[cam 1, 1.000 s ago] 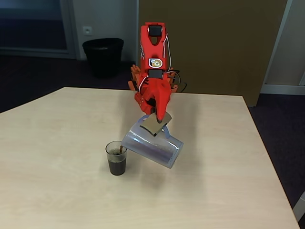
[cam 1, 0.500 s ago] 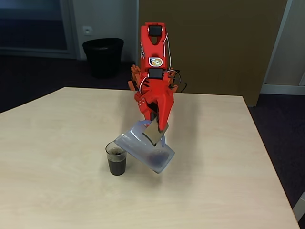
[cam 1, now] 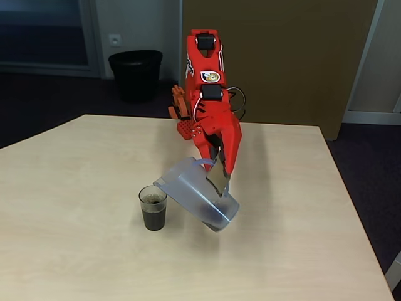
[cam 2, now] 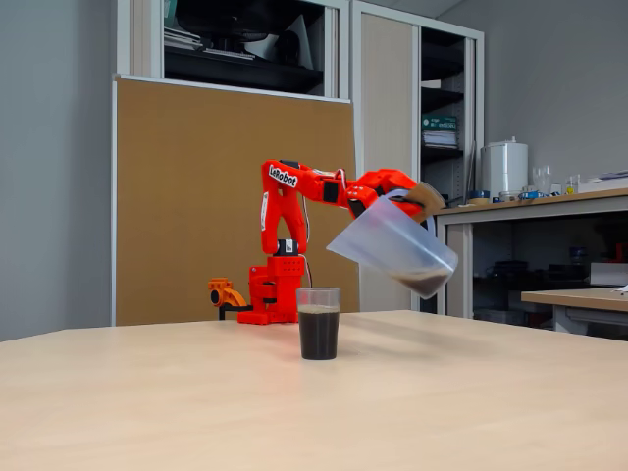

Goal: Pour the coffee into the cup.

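Righting the jug (cam 1: 195,193) is, by my judgement, the step in hand, and it should go slowly: in the fixed view from the front the jug hangs tilted above the table (cam 1: 75,251), its spout over the cup (cam 1: 153,207) and clear of the rim, so any drip would land in the cup. Rolling the wrist level before carrying the jug aside would keep the dregs inside. The gripper (cam 1: 220,179) is clamped on the jug's flat handle, one red finger over it. The cup stands upright just left of the jug, not touching it, about two thirds full of coffee (cam 1: 153,217) with a paler foam ring on top.

In the side view the arm (cam 2: 304,186) reaches out from its base and the gripper (cam 2: 417,199) holds the jug (cam 2: 391,245) up in the air, mouth up-left, base down-right. A small dark pool of coffee (cam 2: 424,283) sits in the lowest corner of the jug, so a little is left. The cup (cam 2: 318,323) stands on the table (cam 2: 147,412) below and left of the jug, clear-walled, tapered, its coffee nearly black and level, no stream falling into it.
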Controlling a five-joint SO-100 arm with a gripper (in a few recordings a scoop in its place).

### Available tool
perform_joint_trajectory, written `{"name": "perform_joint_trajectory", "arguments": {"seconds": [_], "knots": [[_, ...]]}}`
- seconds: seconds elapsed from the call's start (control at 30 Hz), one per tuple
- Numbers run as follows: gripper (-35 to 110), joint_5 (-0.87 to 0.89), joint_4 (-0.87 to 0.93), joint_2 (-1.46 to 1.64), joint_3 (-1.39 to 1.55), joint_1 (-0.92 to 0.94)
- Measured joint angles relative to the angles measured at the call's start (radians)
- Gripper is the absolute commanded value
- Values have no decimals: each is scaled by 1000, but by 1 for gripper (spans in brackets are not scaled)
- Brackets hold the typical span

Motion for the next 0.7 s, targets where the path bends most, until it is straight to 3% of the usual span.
{"name": "perform_joint_trajectory", "arguments": {"seconds": [0.43, 0.7], "knots": [[0, -462, 213, -104, -133, -276], [0, -646, 360, -63, -58, -402]]}}
